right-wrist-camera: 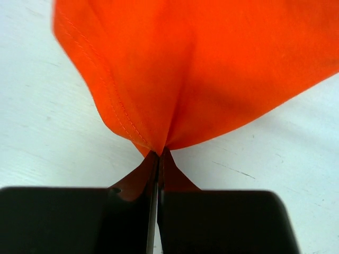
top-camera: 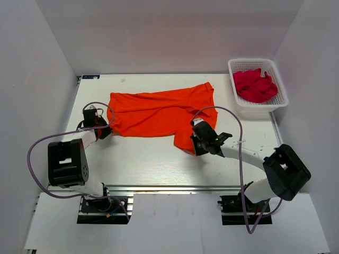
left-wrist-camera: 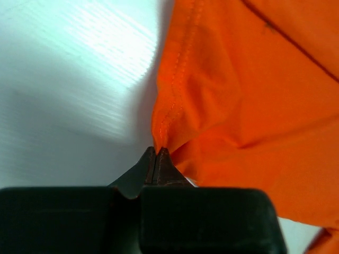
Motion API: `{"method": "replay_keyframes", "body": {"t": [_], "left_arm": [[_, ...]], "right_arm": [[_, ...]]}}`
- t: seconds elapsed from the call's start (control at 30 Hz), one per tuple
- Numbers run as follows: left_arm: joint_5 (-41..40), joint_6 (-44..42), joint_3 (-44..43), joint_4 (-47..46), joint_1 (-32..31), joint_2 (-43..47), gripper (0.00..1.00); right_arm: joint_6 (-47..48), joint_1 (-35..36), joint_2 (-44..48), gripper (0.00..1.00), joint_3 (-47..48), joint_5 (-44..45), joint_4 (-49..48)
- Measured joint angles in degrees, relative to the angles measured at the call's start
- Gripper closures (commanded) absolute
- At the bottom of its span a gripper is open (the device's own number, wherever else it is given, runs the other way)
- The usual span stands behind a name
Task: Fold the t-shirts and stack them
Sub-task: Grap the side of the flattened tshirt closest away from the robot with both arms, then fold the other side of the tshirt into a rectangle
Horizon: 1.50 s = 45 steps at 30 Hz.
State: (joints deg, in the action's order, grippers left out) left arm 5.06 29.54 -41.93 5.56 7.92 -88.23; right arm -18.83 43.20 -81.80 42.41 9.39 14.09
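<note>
Your left gripper is pinched tight on a stitched hem of the orange-red t-shirt, whose cloth fans out ahead and to its right. Your right gripper is clamped on another hemmed corner. Between the two, the shirt lies spread on the table. Beyond the right gripper, the crimson-pink t-shirts sit bunched in the white basket.

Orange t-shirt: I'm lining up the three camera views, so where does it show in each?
Top external: orange t-shirt spread mid-table, between the left tool and right tool.
Left wrist: t-shirt fills the right side, stitched edge pinched in the shut tool.
Right wrist: t-shirt fills the top, hemmed corner pinched in the shut tool.
Shared landmark: the white table under it.
</note>
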Motion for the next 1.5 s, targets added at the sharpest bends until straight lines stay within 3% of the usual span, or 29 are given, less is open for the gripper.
{"method": "replay_keyframes", "body": {"t": [0.33, 0.8, 1.5], "left_arm": [[2.45, 0.57, -1.62, 0.9, 0.0, 0.96, 1.0], [-4.28, 2.49, -15.61, 6.05, 0.0, 0.11, 1.0], [-3.93, 3.21, -37.27, 11.65, 0.0, -21.16, 1.0]], "right_arm": [[1.79, -0.72, 1.88, 1.0, 4.33, 1.46, -0.02], [4.5, -10.45, -1.2, 1.0, 14.91, 3.28, -0.79], [9.2, -22.45, -19.89, 1.0, 38.47, -5.7, 3.74]]}}
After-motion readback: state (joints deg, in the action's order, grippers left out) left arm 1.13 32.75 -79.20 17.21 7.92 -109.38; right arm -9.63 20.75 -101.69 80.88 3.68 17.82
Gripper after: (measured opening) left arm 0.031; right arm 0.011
